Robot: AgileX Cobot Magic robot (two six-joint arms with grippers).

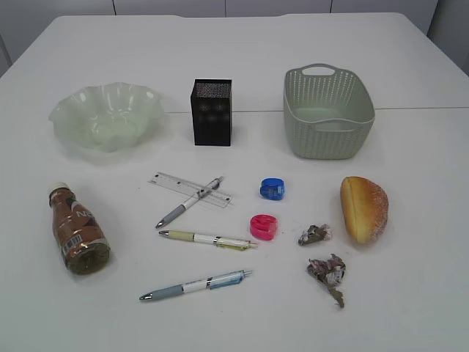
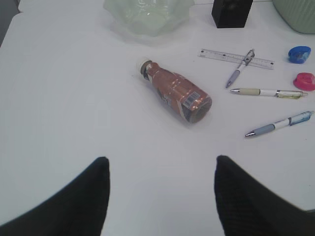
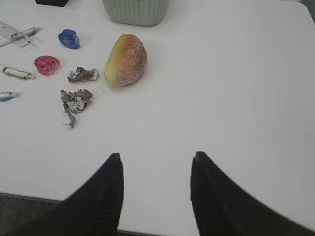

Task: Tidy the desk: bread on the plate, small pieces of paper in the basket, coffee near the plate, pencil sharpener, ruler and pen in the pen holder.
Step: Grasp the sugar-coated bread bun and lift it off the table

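We see our left pincer (image 2: 162, 196) released and empty above the table (image 2: 64, 108); ahead of it the coffee (image 2: 176, 92) lies on its side, and farther ahead sits the plate (image 2: 146, 14). Our right pincer (image 3: 155, 194) is also released and empty. Ahead to its left lie the small pieces of paper (image 3: 75, 101), then the bread (image 3: 126, 59), with the basket (image 3: 135, 11) beyond.

Off beyond my worktop (image 1: 410, 308), at the far edge, I'm seeing pale wall panels (image 1: 168, 6), split by thin vertical joints. Down my right-hand camera, a strip of dark grey floor (image 3: 19, 216) peeks under the near edge. Nothing more to report.
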